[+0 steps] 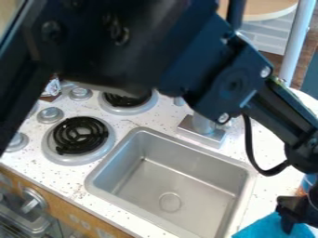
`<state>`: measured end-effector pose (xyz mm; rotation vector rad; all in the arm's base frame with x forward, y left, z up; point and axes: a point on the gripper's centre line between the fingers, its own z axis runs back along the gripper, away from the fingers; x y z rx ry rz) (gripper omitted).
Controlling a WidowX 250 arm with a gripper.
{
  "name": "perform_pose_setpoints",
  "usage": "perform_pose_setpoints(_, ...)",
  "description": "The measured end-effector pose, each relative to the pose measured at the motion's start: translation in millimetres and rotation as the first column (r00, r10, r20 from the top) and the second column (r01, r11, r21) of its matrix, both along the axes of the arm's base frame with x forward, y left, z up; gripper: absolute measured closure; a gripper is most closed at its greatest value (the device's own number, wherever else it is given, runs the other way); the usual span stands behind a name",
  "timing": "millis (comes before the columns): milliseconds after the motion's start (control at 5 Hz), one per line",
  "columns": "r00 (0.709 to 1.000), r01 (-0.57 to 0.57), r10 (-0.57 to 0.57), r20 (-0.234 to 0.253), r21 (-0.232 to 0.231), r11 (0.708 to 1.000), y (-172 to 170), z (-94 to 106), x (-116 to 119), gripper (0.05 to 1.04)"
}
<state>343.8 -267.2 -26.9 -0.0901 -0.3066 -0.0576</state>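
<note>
gripper [299, 223] over blue cloth [261, 228] | grip: cannot tell | metal sink [199, 186] beside it | black coil burner [64, 135] farther off, past sink

The lone camera looks down aslant, close above the counter [71, 191].

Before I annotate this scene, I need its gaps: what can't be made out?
Camera view:
- Gripper: partly cut off by right edge.
- Blue cloth: cut off at bottom, partly covered by gripper.
- Rear burner: back hidden by arm.
- Faucet: top hidden by arm.
</note>
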Motion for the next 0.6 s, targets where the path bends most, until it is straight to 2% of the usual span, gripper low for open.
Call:
perform_pose_setpoints(200, 1.000, 0.000, 0.001, -0.017, 0.030, 1.000, 15.6, -3.4, -15.6, 0.084)
perform_pose_setpoints(400, 0.999, -0.016, 0.017, 0.038, -0.040, 0.999, 29.6, 39.5, -34.0, 0.084)
perform_pose_setpoints(600, 0.994, 0.003, 0.011, 0.110, -0.128, 0.992, 37.9, 94.3, -49.5, 0.084)
